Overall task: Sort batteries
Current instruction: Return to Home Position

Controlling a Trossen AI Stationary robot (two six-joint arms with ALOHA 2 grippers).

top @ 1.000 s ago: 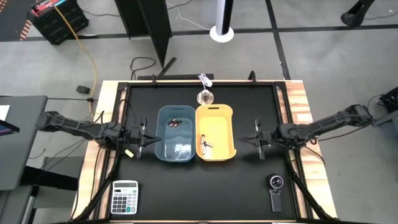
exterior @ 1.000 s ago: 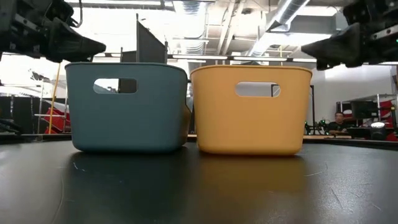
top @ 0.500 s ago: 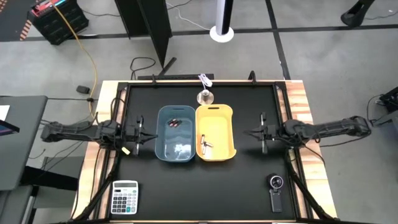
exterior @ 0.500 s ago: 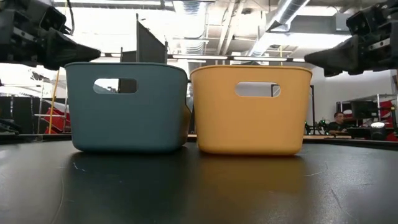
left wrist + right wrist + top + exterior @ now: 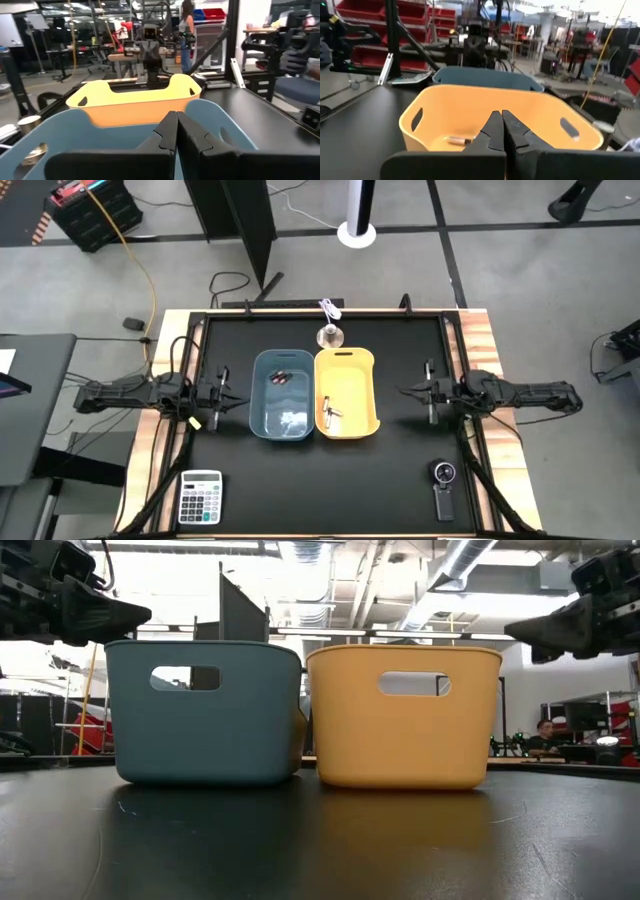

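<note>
My left gripper (image 5: pixel 224 393) sits pinched together, empty, beside the blue bin (image 5: pixel 255 398), right gripper (image 5: pixel 418 390) likewise clear of the yellow bin (image 5: pixel 375 400): dark batteries (image 5: pixel 281 377) lie in blue, silvery batteries (image 5: pixel 330 413) in yellow, so I reckon nothing's left to hold

No text, label, brand or number can be read anywhere. In the high view, the calculator (image 5: pixel 201 497) at the lower left corner of the surface (image 5: pixel 400 480) shows a display and rows of keys, but their marks are too small to make out. The black device (image 5: pixel 444 488) with a round dial, at the lower right, is just as unreadable. The walls of the blue bin (image 5: pixel 205 730) and yellow bin (image 5: pixel 404 735) are plain.
</note>
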